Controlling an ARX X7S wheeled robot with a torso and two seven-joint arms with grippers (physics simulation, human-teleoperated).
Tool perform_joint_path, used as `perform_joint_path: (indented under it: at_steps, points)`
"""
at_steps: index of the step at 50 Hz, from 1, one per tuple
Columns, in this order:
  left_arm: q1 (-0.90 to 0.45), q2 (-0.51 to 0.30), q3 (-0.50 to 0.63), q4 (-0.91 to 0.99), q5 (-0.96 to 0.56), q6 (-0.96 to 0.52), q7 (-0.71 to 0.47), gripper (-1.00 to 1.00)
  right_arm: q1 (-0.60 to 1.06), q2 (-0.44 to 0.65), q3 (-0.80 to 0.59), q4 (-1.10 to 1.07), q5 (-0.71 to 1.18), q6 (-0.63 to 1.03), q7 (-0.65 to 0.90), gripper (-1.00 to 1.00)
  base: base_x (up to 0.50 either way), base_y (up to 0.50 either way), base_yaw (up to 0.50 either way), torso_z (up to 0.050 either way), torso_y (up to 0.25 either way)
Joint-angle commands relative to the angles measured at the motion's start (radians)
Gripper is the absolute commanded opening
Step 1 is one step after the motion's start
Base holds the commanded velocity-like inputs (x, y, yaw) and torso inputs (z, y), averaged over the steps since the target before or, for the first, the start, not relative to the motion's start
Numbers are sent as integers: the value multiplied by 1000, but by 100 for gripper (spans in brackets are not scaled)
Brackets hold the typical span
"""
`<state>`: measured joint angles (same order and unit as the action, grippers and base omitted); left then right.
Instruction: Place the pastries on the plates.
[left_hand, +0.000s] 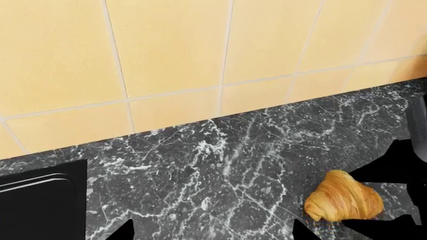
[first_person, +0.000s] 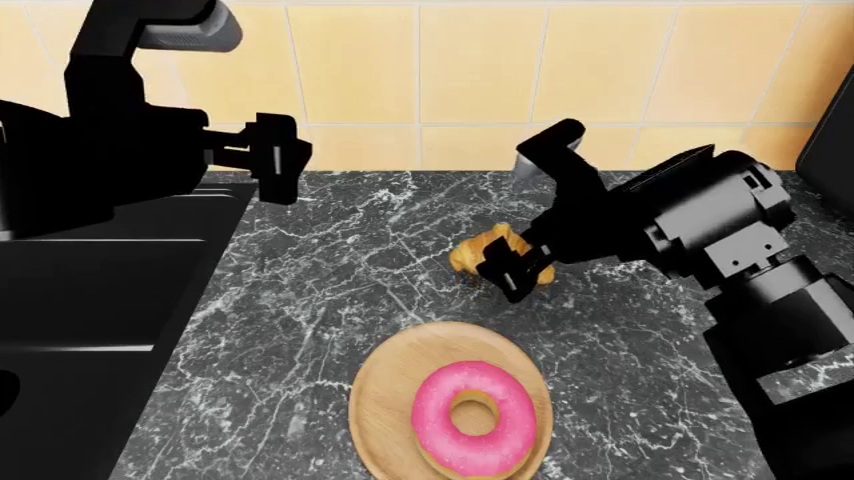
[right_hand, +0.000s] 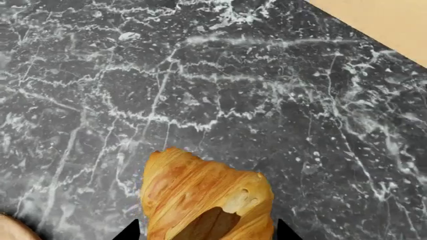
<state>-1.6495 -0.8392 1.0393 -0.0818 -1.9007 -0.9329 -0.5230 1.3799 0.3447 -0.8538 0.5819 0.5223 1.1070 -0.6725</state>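
Left wrist: croissant (left_hand: 343, 196) on marble counter (left_hand: 220, 165); left gripper's jaws wide open.
Head: donut (first_person: 473, 417) already on wooden plate (first_person: 387, 375); right gripper (first_person: 521, 268) clamped on croissant; left gripper (first_person: 274, 158) idle, jaws open.
Right wrist: croissant gripped.
Next: probably carry it to a plate; white one not visible.

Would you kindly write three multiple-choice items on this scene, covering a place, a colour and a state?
1. Where is the donut?
A. on the wooden plate
B. in the sink
C. on the bare counter

2. What colour is its frosting?
A. white
B. pink
C. brown

3. What is the right end effector doing?
A. hanging open over the plate
B. gripping the donut
C. shut on the croissant

Answers: 1 A, the head view shows the donut lying on the tan plate. 2 B, the ring's top is pink. 3 C, the croissant sits between its fingers in the head and right wrist views.
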Motion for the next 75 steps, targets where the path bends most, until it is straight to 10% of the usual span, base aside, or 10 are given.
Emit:
perform_joint_path:
  at_steps: [1, 31, 75]
  points:
    - [0, 0, -2, -1, 4, 2, 5, 100, 26, 37, 66, -96, 25, 43, 48, -100, 0, 0, 0, 0, 0]
    - [19, 5, 0, -4, 14, 17, 8, 100, 94, 113, 176, -308, 111, 217, 146, -100, -14, 7, 0, 0, 0]
    - [33, -15, -14, 13, 1, 31, 5, 100, 128, 119, 187, -334, 105, 237, 217, -100, -469, -80, 0, 0, 0]
